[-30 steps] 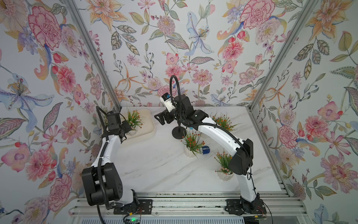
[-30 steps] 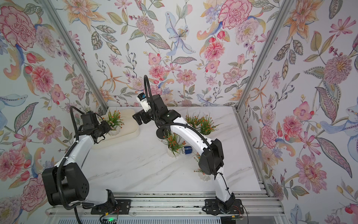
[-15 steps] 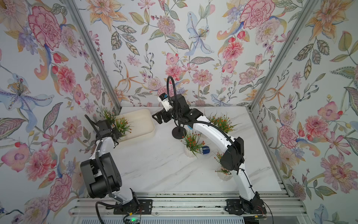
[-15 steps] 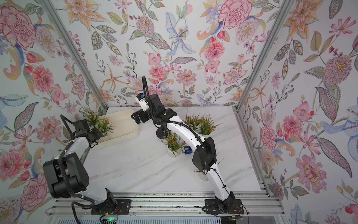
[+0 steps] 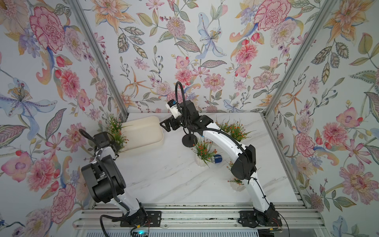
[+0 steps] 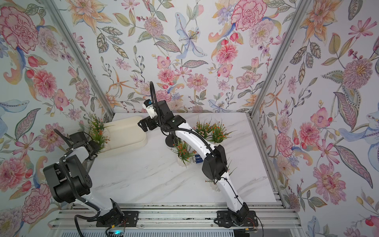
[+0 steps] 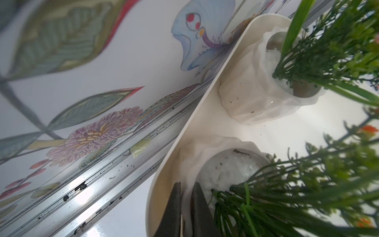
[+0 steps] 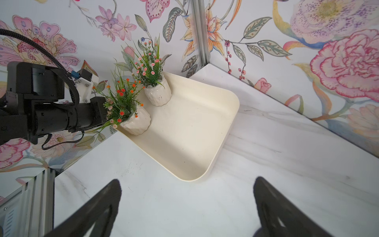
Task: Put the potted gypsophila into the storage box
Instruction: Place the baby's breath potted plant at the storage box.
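Your left tool [image 7: 186, 190] is pinching the rim of the orange-flowered potted gypsophila [image 8: 131, 117]. That pot sits inside one end of the storage box [image 8: 229, 123], just beside the pink-flowered potted gypsophila [image 8: 155, 88]. Your right tool [image 8: 187, 179] hangs spread wide above the worktop [image 8: 266, 164], near the box's opposite end.

Marble table [image 5: 164, 180], storage box [image 5: 143, 131], loose potted gypsophila [image 5: 204, 150], black stand [image 5: 188, 140], blue object [image 5: 217, 159]
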Robot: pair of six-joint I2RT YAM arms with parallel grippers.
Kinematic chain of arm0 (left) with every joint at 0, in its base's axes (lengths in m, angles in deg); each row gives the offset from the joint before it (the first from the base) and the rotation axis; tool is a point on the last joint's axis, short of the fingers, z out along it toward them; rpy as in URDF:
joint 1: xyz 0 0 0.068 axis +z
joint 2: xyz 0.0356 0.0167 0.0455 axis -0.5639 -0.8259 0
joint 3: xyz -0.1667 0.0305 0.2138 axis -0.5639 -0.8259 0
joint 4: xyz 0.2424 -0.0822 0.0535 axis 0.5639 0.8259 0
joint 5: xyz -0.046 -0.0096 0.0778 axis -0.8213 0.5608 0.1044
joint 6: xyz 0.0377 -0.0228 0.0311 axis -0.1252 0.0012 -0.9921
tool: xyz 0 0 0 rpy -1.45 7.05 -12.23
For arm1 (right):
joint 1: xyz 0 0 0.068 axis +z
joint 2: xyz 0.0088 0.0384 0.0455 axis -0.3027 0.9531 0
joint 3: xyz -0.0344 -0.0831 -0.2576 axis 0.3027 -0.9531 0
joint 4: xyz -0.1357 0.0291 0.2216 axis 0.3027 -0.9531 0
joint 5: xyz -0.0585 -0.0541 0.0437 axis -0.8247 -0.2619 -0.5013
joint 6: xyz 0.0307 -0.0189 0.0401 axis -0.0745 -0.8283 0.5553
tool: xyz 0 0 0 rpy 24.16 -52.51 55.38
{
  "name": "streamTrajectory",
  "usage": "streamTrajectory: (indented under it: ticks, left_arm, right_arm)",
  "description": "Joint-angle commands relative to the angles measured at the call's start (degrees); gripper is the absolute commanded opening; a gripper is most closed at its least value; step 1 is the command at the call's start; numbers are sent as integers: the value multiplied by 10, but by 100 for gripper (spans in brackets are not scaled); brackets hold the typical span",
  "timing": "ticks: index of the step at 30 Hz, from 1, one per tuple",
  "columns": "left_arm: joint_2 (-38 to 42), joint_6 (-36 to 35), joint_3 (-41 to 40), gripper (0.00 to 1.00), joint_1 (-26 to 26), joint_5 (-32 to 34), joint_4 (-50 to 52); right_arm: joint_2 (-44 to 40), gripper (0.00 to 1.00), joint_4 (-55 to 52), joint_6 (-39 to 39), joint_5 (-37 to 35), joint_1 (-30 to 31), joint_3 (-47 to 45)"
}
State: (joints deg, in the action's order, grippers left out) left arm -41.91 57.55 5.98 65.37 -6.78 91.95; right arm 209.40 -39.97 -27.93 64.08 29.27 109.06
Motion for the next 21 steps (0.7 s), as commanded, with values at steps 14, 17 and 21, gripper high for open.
streamTrajectory:
  ticks: [14, 17, 21]
  left_arm:
    - [94, 42, -31, 34, -6, 25, -49]
    - [130, 31, -34, 37, -24, 40, -38]
    - [214, 19, -74, 41, -70, 102, -45]
  right_arm:
    - [-37, 100, -1, -1, -68, 5, -34]
    - [-77, 100, -1, -12, -90, 7, -86]
    - [-148, 100, 0, -41, -133, 16, -175]
